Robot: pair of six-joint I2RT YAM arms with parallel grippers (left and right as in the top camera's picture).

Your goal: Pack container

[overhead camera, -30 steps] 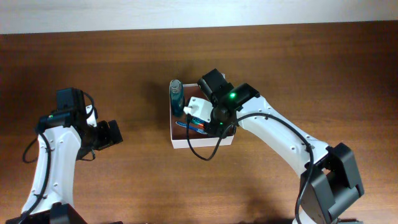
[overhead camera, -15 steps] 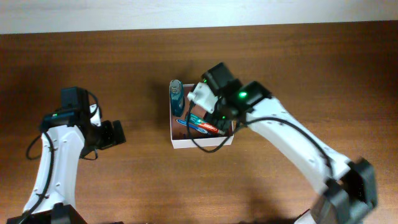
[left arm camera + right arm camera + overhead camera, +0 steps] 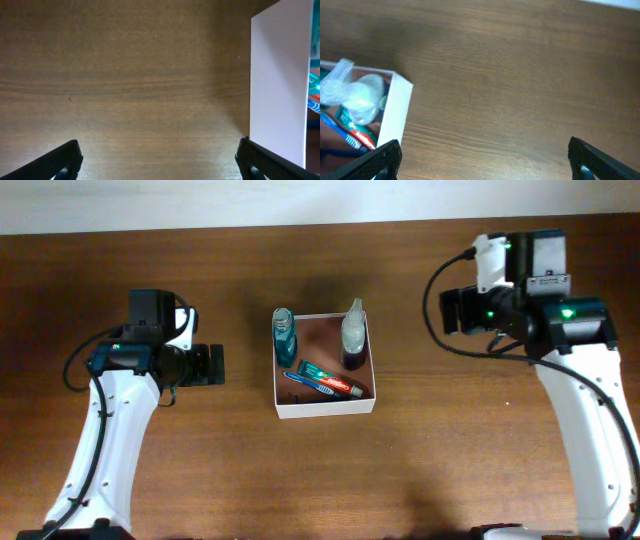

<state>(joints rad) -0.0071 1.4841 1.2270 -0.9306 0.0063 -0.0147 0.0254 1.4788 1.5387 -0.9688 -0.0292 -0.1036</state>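
The container, a shallow white-walled box with a reddish-brown floor, sits mid-table. Inside it a teal bottle stands at the back left and a clear spray bottle with dark liquid at the back right. A toothpaste tube and toothbrush lie along the front. My left gripper is open over bare wood left of the box, whose outer wall fills the right of the left wrist view. My right gripper is open and empty, well to the right of the box. The box wall and the bottle top show at far left.
Dark wooden tabletop surrounds the box on all sides. A pale wall strip runs along the table's far edge. Nothing else lies on the table.
My right gripper has opened and pulled out of the box, up and to the far right, leaving the spray bottle standing inside. My left arm has shifted a little toward the box.
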